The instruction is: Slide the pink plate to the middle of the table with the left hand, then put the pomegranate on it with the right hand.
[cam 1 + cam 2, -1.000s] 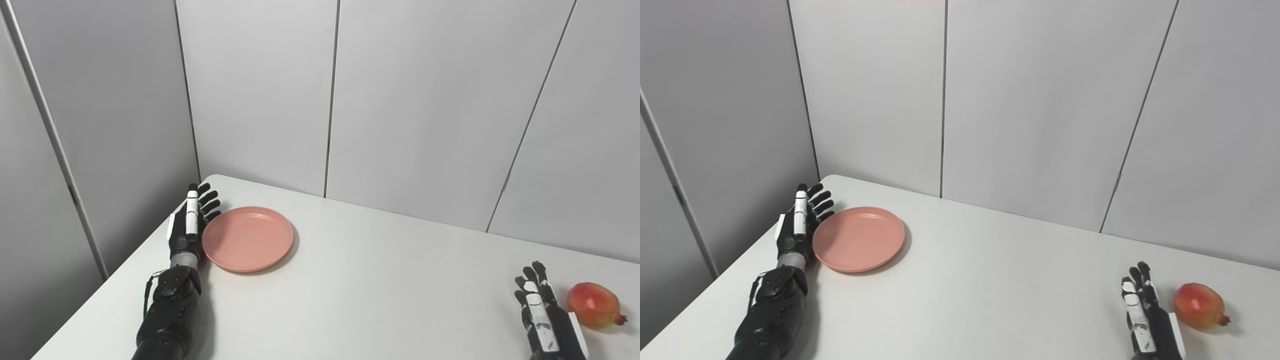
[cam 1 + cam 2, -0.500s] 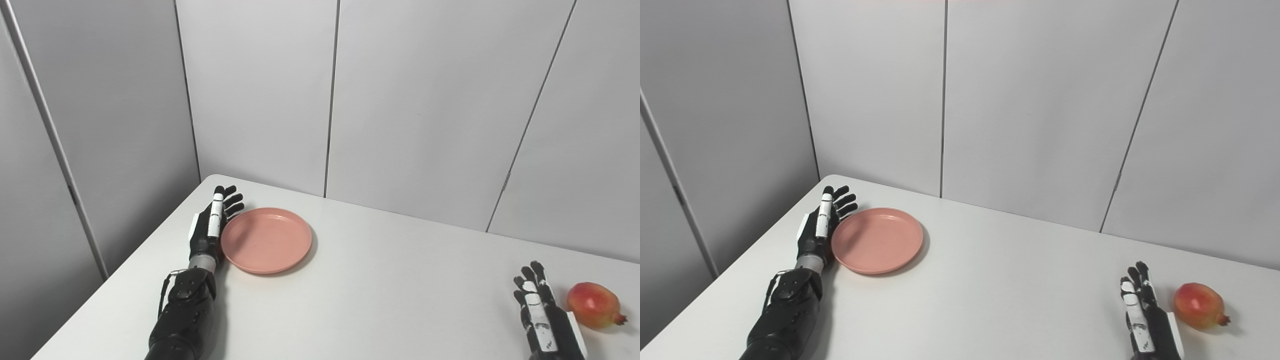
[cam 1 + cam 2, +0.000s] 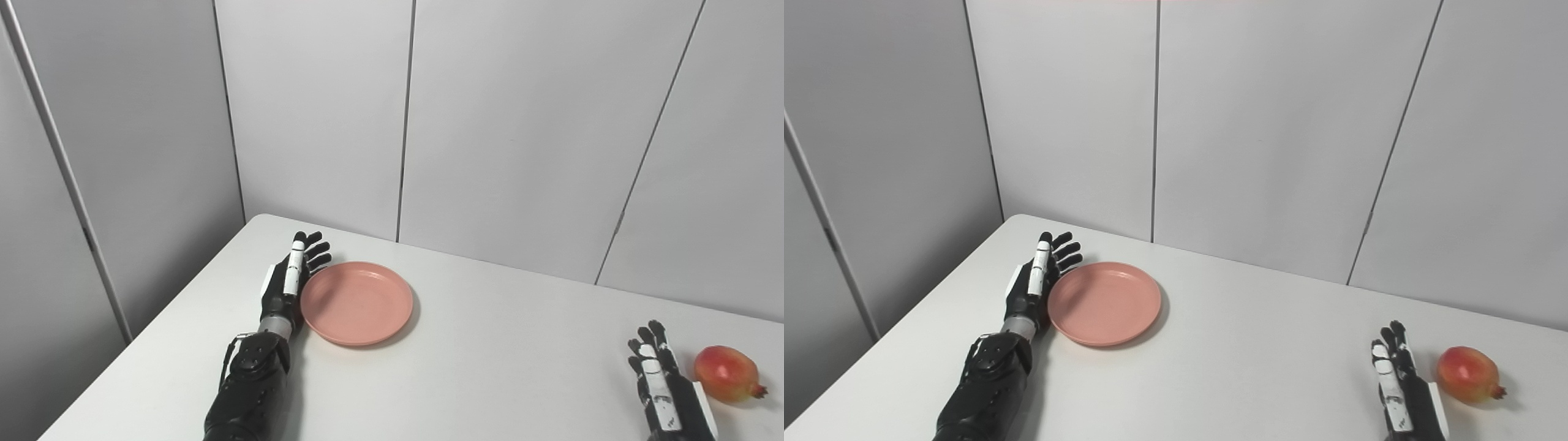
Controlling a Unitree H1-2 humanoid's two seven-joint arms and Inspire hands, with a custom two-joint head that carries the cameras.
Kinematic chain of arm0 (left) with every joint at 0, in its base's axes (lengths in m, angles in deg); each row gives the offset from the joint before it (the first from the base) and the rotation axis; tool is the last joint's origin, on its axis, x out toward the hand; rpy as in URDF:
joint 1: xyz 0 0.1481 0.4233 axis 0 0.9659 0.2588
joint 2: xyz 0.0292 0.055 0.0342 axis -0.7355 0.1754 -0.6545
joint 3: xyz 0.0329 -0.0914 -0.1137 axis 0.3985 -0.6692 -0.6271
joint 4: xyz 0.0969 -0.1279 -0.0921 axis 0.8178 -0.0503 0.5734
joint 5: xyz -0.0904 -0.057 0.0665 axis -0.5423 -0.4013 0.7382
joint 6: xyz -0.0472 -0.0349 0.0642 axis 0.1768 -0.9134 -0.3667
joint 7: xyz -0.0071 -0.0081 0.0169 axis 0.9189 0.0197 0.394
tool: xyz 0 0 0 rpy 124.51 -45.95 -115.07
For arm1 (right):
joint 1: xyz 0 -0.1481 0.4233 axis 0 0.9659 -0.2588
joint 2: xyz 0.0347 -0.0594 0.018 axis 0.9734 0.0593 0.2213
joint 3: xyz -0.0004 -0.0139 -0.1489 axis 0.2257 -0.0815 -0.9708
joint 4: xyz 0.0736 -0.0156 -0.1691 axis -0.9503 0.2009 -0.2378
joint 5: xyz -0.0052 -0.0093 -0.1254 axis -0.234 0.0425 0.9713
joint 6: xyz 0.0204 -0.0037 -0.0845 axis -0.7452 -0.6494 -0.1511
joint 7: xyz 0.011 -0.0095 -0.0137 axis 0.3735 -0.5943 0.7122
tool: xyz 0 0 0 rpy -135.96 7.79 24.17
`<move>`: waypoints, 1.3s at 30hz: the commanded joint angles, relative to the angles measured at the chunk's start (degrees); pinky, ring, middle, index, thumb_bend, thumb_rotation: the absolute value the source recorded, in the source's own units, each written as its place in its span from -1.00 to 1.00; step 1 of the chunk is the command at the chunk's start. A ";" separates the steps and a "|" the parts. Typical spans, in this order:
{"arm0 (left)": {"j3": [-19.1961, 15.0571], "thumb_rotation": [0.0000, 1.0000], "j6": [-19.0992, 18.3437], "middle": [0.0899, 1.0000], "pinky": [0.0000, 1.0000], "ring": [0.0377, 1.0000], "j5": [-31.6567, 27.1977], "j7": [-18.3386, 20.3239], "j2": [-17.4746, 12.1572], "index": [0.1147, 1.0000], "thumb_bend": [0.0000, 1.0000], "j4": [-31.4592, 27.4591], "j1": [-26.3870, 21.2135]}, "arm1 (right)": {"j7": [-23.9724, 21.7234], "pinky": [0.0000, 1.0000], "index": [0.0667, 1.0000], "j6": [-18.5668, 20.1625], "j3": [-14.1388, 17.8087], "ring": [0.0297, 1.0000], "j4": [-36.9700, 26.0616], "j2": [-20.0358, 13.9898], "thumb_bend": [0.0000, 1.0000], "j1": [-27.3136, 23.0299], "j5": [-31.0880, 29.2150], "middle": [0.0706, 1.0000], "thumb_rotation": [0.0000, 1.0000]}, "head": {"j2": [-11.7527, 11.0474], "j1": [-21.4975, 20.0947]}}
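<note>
The pink plate (image 3: pixel 356 302) lies flat on the white table (image 3: pixel 465 367), left of its middle. My left hand (image 3: pixel 289 280) stands on edge with its fingers straight and apart, its palm pressed against the plate's left rim; it is open and holds nothing. A red and yellow pomegranate (image 3: pixel 727 373) rests near the table's right edge. My right hand (image 3: pixel 663 387) is just left of the fruit, open with fingers stretched forward, a small gap between them.
Grey wall panels (image 3: pixel 520 122) close off the table's far side and left side. The table's left edge (image 3: pixel 153 331) runs diagonally beside my left forearm (image 3: pixel 250 386).
My left hand has pushed the pink plate to the right, toward the table's middle, and the forearm has followed. The right hand and the pomegranate have stayed where they were.
</note>
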 commanded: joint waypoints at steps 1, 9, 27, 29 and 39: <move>0.50 1.00 -0.76 0.63 0.61 0.66 0.29 0.29 0.74 0.59 0.13 -1.55 -0.57 | -0.54 0.98 1.00 -2.48 0.02 0.93 0.08 0.19 -0.09 -0.64 -0.65 0.96 0.57 | 0.20 -0.10; 1.40 1.00 -1.44 0.65 0.66 0.68 1.04 -0.08 3.27 0.62 0.17 -3.75 0.04 | -0.27 0.98 0.98 -1.97 -0.01 0.92 -0.34 0.19 -0.09 -0.57 -0.41 0.95 0.55 | 0.93 -0.58; 3.47 1.00 -7.11 0.70 0.70 0.73 1.97 0.21 5.45 0.67 0.10 -11.81 2.81 | 0.46 0.95 0.98 -1.08 -0.59 0.90 -0.44 0.94 0.03 -0.98 0.39 0.93 0.59 | 4.27 -6.84; 3.85 1.00 -7.06 0.71 0.70 0.74 2.09 0.67 5.48 0.68 0.11 -11.99 3.07 | 0.52 0.94 0.98 -1.02 -0.71 0.89 -0.45 1.01 0.04 -0.98 0.45 0.92 0.58 | 4.56 -7.65; 6.26 1.00 -8.81 0.76 0.76 0.79 2.42 1.99 5.76 0.75 0.13 -15.30 4.80 | 1.38 0.92 0.97 -0.03 -1.59 0.88 -1.28 1.84 0.07 -1.04 2.07 0.91 0.59 | 5.99 -12.41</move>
